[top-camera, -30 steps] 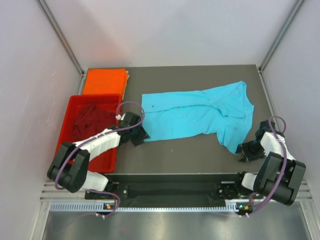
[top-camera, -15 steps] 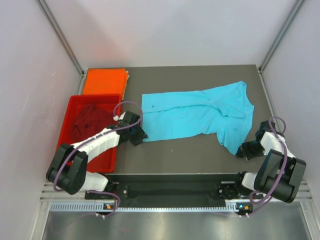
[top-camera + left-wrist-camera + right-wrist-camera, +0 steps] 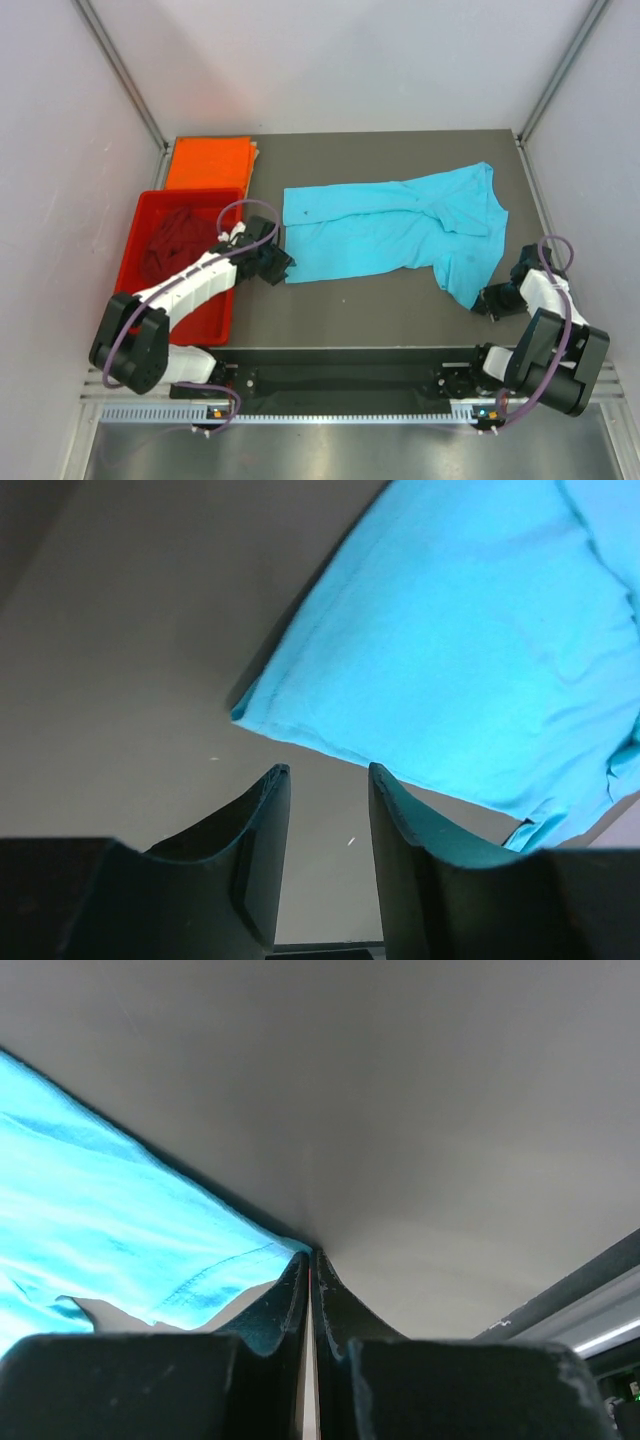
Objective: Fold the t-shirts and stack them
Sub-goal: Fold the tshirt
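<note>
Turquoise-blue cloth t-shirt (image 3: 390, 232) lies spread on dark grey table (image 3: 380, 305). L gripper (image 3: 325, 772): jaws apart, empty, beside near-left corner. R gripper (image 3: 310, 1252): jaws pressed together at near-right hem; pinch unclear.

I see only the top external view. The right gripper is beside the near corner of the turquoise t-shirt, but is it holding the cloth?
Observer: In the right wrist view the right gripper is shut, and the hem of the turquoise t-shirt runs up into its fingertips, so the cloth seems pinched.
Operator: And the left one, has it any cloth?
Observer: No. The left gripper is open. Only bare table shows between its fingers, with the shirt's hem just ahead of them.
</note>
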Action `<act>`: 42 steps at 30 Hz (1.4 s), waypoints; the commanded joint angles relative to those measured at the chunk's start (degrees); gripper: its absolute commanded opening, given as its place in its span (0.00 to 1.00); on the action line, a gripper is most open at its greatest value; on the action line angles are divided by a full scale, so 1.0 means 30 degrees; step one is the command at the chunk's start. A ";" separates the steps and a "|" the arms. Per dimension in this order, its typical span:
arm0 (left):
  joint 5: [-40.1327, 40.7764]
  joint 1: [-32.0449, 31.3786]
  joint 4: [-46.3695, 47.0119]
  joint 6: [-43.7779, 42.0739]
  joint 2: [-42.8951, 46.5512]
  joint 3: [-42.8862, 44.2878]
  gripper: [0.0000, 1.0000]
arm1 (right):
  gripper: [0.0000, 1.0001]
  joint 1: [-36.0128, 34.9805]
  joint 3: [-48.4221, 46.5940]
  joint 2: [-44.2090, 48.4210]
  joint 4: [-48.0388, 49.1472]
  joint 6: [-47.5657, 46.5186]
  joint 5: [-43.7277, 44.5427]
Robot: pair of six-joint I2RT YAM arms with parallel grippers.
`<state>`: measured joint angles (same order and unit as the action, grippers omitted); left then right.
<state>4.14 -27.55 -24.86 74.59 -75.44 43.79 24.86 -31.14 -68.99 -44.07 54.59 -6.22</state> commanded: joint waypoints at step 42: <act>0.4771 -0.2389 -0.3607 0.9997 -0.2745 0.1254 0.41 | 0.00 0.0179 -0.0022 0.3837 0.2856 -0.1877 -0.0388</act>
<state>14.76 -34.54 -31.38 98.39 -86.19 46.41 24.88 -28.93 -58.85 -35.62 50.04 -8.21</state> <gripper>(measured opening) 0.414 0.005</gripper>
